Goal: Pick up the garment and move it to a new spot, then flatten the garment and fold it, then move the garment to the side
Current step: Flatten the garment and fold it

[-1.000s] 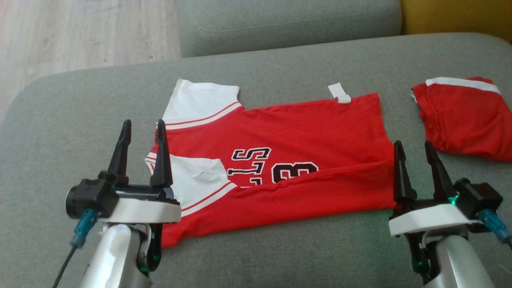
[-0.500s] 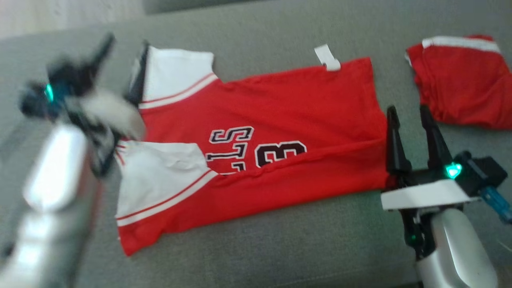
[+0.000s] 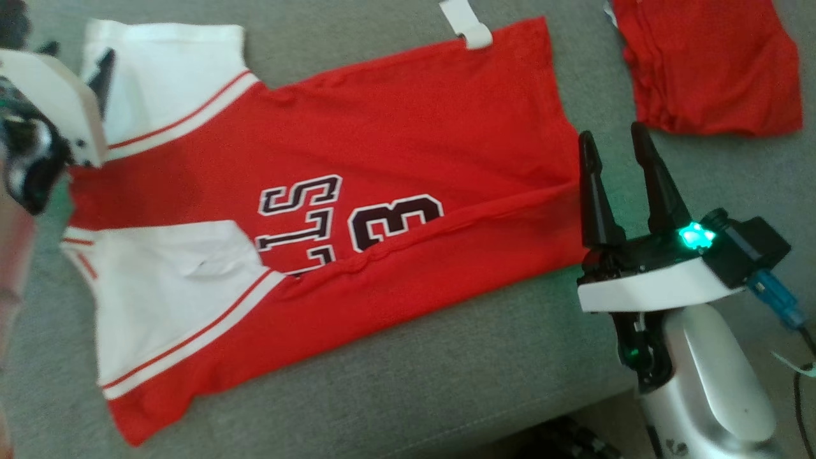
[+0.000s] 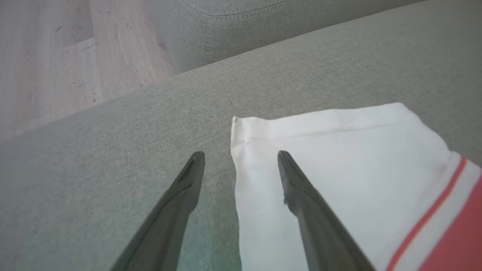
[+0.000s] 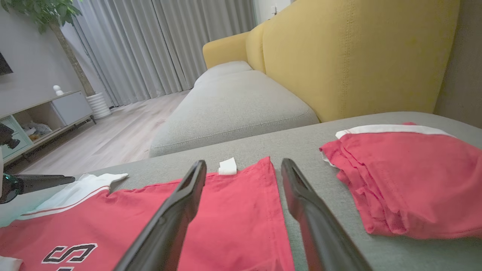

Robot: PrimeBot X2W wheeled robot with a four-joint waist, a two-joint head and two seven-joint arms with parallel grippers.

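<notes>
The garment (image 3: pixel 357 140), a red jersey with white sleeves and dark lettering, lies spread on the grey sofa cushion (image 3: pixel 446 382), its near long edge folded over. My left gripper (image 3: pixel 76 57) is open at the far white sleeve (image 4: pixel 339 162). The sleeve's outer edge runs between its fingers, one fingertip (image 4: pixel 286 162) over the cloth and the other over bare cushion. My right gripper (image 3: pixel 615 140) is open at the garment's hem edge (image 5: pixel 271 188), which lies between its fingers. Neither holds anything.
A second red garment (image 3: pixel 707 64), folded with white trim, lies on the cushion to the right of my right gripper. A yellow sofa back (image 5: pixel 357 56) rises behind it. Wood floor (image 4: pixel 56 56) lies beyond the cushion's left edge. The cushion's front edge (image 3: pixel 561 414) runs near my right arm.
The head camera has tilted down and closer. My left gripper has travelled forward from the near sleeve to the far sleeve's corner. The right gripper has kept its place at the hem.
</notes>
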